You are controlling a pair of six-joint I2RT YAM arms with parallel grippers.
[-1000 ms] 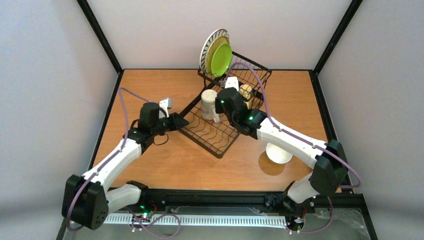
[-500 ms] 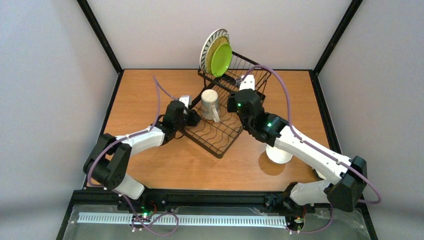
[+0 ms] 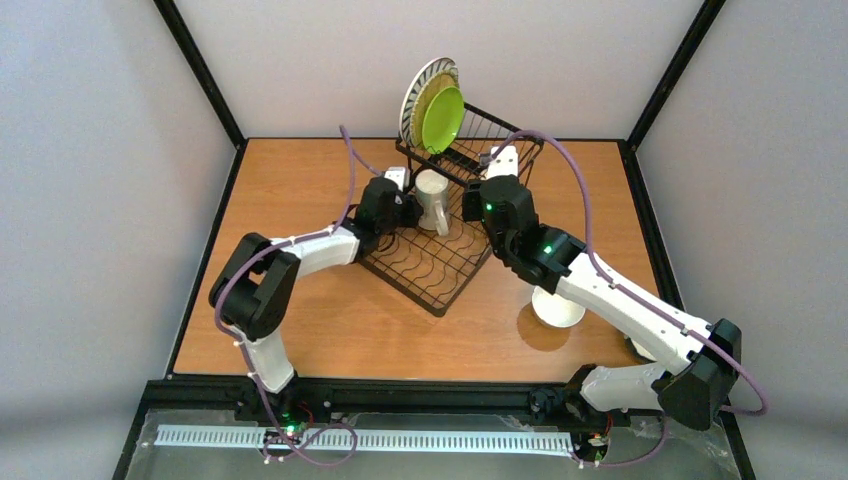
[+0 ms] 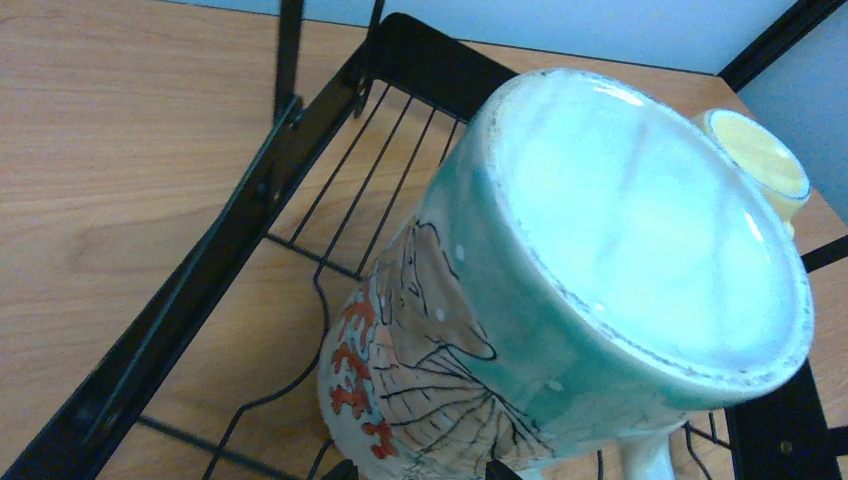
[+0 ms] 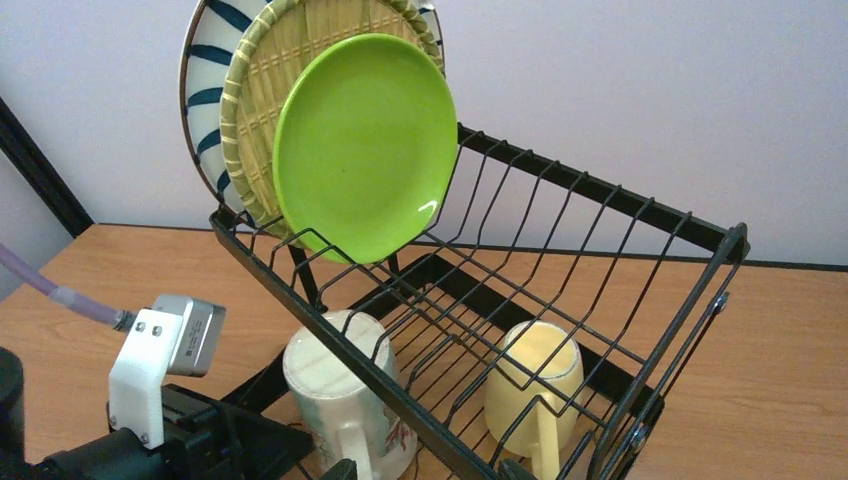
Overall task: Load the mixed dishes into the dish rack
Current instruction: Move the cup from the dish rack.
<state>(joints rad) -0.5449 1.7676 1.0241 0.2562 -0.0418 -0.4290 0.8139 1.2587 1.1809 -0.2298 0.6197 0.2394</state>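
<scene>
The black wire dish rack (image 3: 430, 270) sits diagonally at the table's back. The striped plate (image 3: 416, 85), bamboo plate (image 3: 428, 100) and lime-green plate (image 3: 443, 118) stand in its basket section. A pale painted mug (image 3: 432, 195) stands upside down on the slotted tray. My left gripper (image 3: 403, 210) is pressed against it, and in the left wrist view the mug's (image 4: 560, 280) upturned base looms large. My right gripper (image 3: 478, 192) hovers open and empty over the rack (image 5: 600, 190). A yellow mug (image 5: 535, 385) stands upside down on the tray beneath the basket. A small white dish (image 3: 558, 305) lies on the table.
The right forearm (image 3: 600, 290) passes over the white dish. The left arm's wrist camera (image 5: 165, 350) sits close beside the painted mug (image 5: 340, 385). Black frame posts (image 3: 200, 70) rise at the table's back corners.
My right gripper let go of the painted mug and drew back over the basket. My left arm swung in to the mug, and the mug shifted toward the back right.
</scene>
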